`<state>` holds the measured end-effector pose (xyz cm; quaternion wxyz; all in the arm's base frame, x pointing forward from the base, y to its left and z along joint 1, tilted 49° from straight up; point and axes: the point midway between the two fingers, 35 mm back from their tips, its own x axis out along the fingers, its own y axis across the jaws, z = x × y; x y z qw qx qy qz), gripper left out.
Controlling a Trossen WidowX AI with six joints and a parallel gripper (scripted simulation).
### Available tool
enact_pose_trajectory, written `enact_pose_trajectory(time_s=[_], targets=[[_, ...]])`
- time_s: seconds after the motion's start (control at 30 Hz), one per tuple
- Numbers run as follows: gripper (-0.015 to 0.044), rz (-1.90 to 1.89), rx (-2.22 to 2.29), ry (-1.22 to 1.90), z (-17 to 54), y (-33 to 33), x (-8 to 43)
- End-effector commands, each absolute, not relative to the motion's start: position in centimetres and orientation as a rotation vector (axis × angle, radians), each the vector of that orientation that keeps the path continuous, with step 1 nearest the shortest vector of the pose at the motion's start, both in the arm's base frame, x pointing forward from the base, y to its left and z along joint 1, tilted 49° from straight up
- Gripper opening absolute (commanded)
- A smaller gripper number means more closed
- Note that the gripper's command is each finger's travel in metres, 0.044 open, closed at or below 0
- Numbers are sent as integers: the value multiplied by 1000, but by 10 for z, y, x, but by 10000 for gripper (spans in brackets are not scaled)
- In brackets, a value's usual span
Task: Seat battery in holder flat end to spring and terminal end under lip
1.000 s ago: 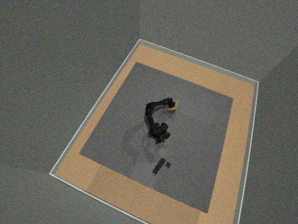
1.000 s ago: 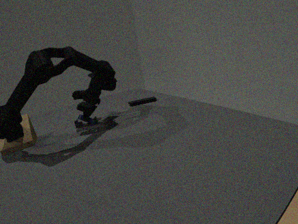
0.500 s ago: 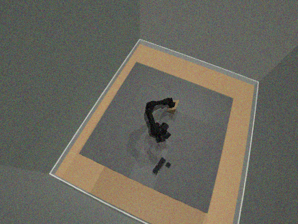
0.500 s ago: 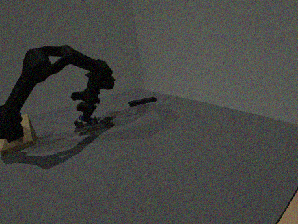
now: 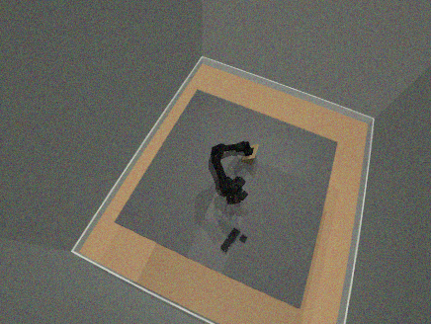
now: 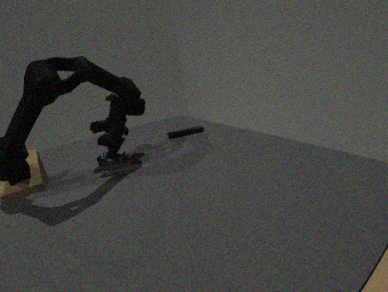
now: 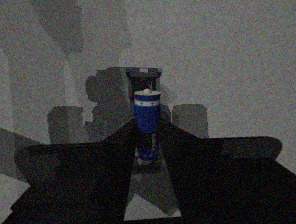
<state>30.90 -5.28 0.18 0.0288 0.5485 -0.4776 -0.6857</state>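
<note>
My gripper (image 6: 114,156) (image 7: 147,121) points down, low over the mat, shut on the blue battery. The battery (image 7: 147,114) has a white band and a small terminal at its far end, which points to the top of the wrist view. A dark end of the holder (image 7: 144,74) shows just beyond that terminal end. The fingers and the battery hide the rest of the holder, so the spring and the battery's height over the holder cannot be told. In the top view the arm hides battery and holder.
A dark bar (image 5: 230,240) (image 6: 186,132) lies on the grey mat (image 5: 277,207) beyond the gripper, with a small dark block (image 5: 243,238) beside it in the top view. The arm's tan base (image 5: 253,152) (image 6: 39,171) stands behind. Shadows of the arm cross the mat.
</note>
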Motion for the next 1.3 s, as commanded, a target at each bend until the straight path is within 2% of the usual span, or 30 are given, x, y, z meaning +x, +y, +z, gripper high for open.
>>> enact_pose_trajectory(time_s=[0.0,1.27], targets=[[79,-2068,1726,-1462,0,-56,311],[79,-1821,1887,-1402,-4,-56,303]])
